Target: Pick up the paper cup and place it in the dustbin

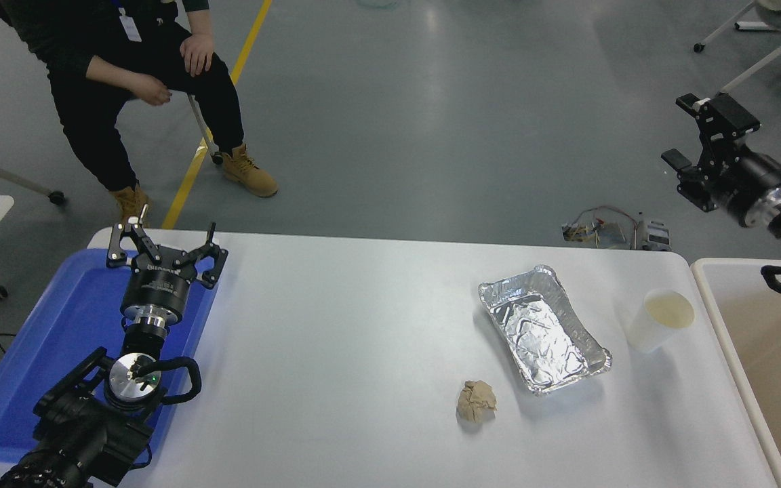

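- Paper cup (659, 320): upright on worktop (363, 339), beside foil tray (543, 329).
- Dustbin (723, 332): at worktop's right edge.
- Right claw (692, 135): spread wide, empty, above floor.
- Left claw (165, 245): spread wide, over blue tray (45, 352).

a lab: grey floor (431, 135) with yellow line (217, 115), loose wiring (601, 227).

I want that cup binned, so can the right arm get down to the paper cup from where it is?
Probably yes: the right claw is raised beyond the table, and nothing stands over the upright paper cup.
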